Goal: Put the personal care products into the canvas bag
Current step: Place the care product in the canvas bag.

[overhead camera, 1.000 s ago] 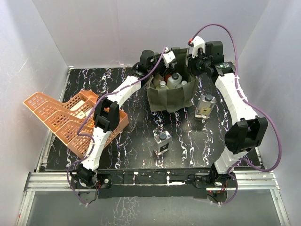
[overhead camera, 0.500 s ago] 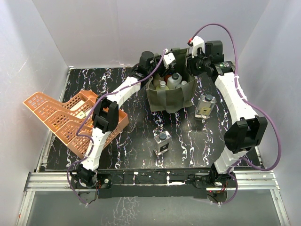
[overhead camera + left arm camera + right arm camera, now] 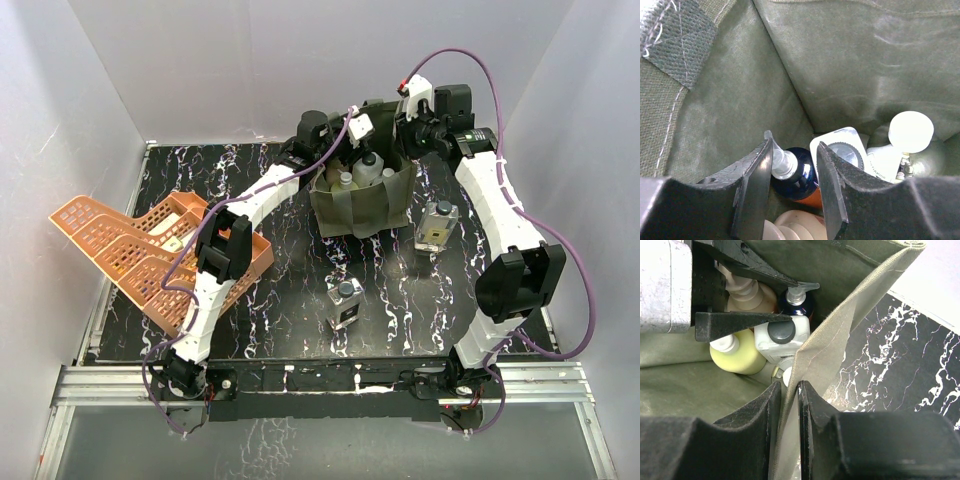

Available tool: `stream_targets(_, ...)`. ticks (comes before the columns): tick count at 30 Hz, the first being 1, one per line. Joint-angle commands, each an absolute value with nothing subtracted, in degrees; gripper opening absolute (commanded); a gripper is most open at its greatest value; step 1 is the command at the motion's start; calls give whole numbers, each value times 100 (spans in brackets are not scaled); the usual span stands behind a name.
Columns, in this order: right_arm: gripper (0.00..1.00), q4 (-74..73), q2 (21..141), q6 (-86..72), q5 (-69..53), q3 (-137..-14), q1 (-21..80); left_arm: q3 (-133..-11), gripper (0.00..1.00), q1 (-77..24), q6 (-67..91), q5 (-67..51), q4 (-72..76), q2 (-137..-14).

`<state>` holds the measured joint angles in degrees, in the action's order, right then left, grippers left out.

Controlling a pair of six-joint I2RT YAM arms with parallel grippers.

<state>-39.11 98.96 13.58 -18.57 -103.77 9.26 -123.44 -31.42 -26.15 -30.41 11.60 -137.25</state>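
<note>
Nearest of all, a square clear bottle [image 3: 345, 303] stands upright between the two arms, well apart from both grippers. A second clear bottle [image 3: 437, 224] stands farther back, just right of the canvas bag [image 3: 360, 208]. Both lie nearward of the left gripper [image 3: 795, 150], which reaches down into the bag, jaws parted and grasping nothing, over the blue-topped bottle [image 3: 792, 176]. At the bag's far right rim the right gripper [image 3: 789, 389] is clenched on the fabric wall, so the left looks freer to fetch.
</note>
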Motion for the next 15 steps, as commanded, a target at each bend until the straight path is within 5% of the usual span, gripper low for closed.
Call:
stream_targets(1, 23, -3674, 9875, 1356, -1851, -10508, 949, -12173, 39, -3153, -2592, -3040, 1057, -13419)
stream_targets(5, 24, -3654, 9862, 1345, -1837, -10554, 944, -12168, 40, -3148, -2281, -3036, 1358, -13278)
stream_targets(15, 44, -3585, 9600, 1380, -1981, -10966, 948, -12530, 46, -3163, -1774, -3353, 1696, -12768)
